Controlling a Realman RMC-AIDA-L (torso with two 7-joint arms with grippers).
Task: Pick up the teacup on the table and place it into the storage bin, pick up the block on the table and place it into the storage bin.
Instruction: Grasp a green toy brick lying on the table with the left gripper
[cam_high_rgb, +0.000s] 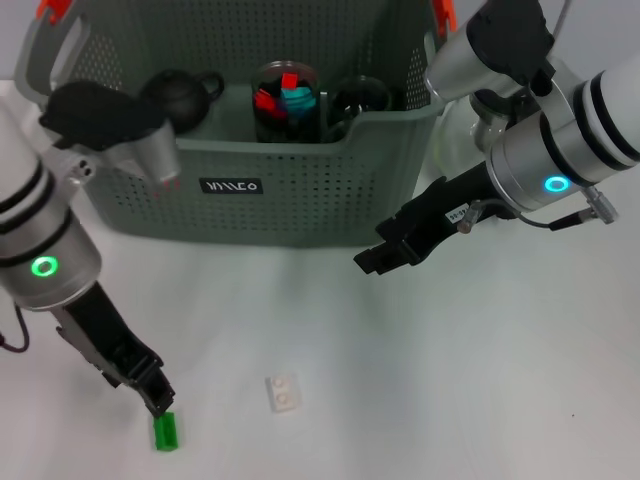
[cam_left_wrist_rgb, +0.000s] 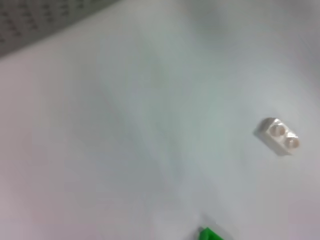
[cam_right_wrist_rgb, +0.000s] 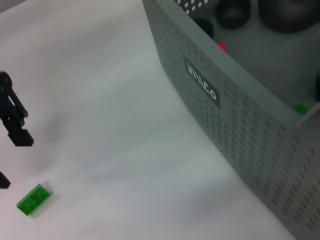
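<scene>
The storage bin (cam_high_rgb: 300, 205) is a grey perforated basket at the back of the white table, also in the right wrist view (cam_right_wrist_rgb: 235, 125). A dark cup (cam_high_rgb: 358, 100), apparently the teacup, stands inside it at the right. A green block (cam_high_rgb: 166, 431) lies near the front left, also in the right wrist view (cam_right_wrist_rgb: 34, 200). My left gripper (cam_high_rgb: 158, 398) hangs open just above and behind it, touching nothing. A white block (cam_high_rgb: 283, 392) lies to its right. My right gripper (cam_high_rgb: 372, 258) hovers in front of the bin's right part, holding nothing visible.
Inside the bin there is also a black teapot (cam_high_rgb: 180, 95) and a glass jar (cam_high_rgb: 285, 100) with red and blue pieces. The left wrist view shows the white block (cam_left_wrist_rgb: 280, 136), the green block's edge (cam_left_wrist_rgb: 210, 234) and bare table.
</scene>
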